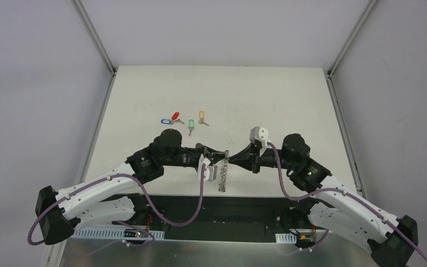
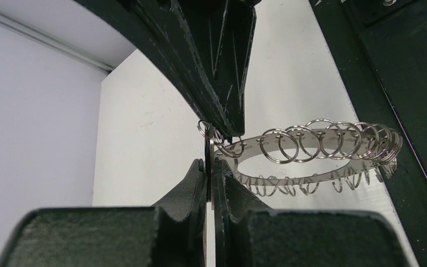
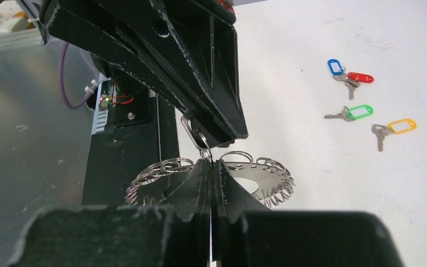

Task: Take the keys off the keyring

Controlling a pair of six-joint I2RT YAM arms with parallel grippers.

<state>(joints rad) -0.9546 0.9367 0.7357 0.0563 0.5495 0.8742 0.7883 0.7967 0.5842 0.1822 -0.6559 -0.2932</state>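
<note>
The keyring [image 1: 223,177], a silvery ring strung with many small loops, hangs edge-on between my two grippers above the table's near edge. It also shows in the left wrist view [image 2: 317,149] and the right wrist view [image 3: 261,177]. My left gripper [image 2: 209,167] is shut on a small loop seen edge-on at the ring's rim. My right gripper [image 3: 211,165] is shut on the keyring's rim, tip to tip with the left one. Several keys lie loose on the table: blue tag [image 1: 165,119], red tag [image 1: 175,115], green tag [image 1: 190,124], yellow tag [image 1: 202,116]. No dark-tagged key shows.
The white table [image 1: 289,105] is walled by grey panels on the left, right and back. A black base plate [image 1: 222,214] with cables runs along the near edge, under the hanging keyring. The loose keys lie behind the left arm's wrist.
</note>
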